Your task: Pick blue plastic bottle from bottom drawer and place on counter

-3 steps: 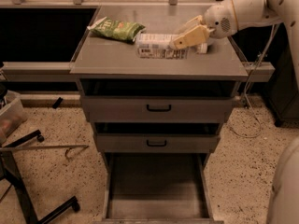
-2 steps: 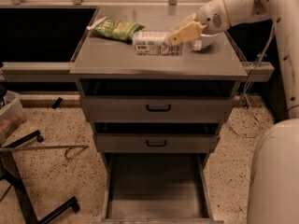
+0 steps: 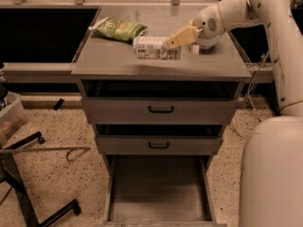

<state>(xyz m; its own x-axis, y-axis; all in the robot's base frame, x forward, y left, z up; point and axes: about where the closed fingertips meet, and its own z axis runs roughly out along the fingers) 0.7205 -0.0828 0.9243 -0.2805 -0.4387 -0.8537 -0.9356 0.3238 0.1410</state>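
The green snack bag lies at the far left of the counter, just left of the blue plastic bottle, which is held on its side above mid-counter. As a second ago, the gripper sits at the bottle's right end; it grips the bottle. The bottom drawer stands pulled out, showing its bare floor, below two shut upper drawers.

My end effector sits over the right half of the surface, at the right end of the plastic bottle held above it. The chip bag lies behind and left of the bottle. Below, the bottom drawer stands pulled out, forward of the two upper drawers.
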